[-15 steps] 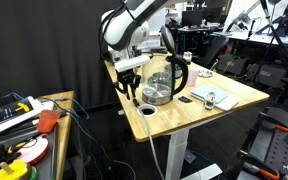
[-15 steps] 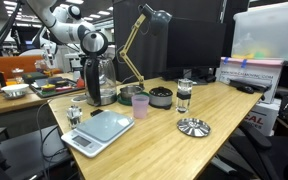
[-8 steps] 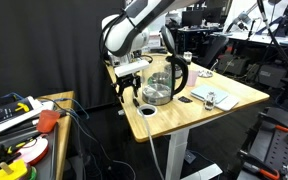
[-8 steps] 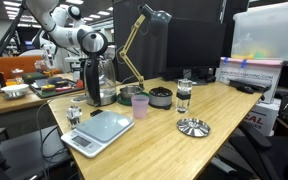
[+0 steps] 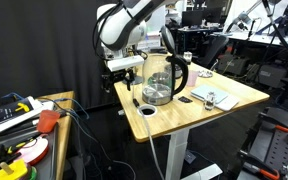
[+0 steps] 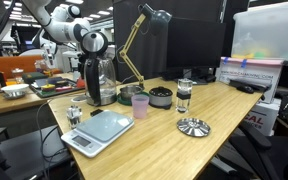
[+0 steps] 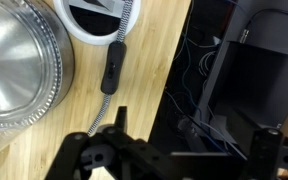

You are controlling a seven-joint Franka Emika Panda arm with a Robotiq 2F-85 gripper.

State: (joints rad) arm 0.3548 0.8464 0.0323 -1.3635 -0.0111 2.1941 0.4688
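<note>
Where the wooden desk [image 5: 229, 100] bears a glass kettle [image 5: 162, 85], the gripper [image 5: 124, 74] hangs just beside the kettle, jaws spread wide and empty; a grey cable [image 7: 111, 75] with an inline switch lies on the wood just beside the kettle's base. A careless swing could snag that cable. No brand or writing is readable on the kettle

The wrist view cuts the kettle [image 7: 19, 60] off at its left edge. In an exterior view, the small items [image 5: 211, 97] by the desk's [image 5: 242, 98] front edge are too small to tell.
</note>
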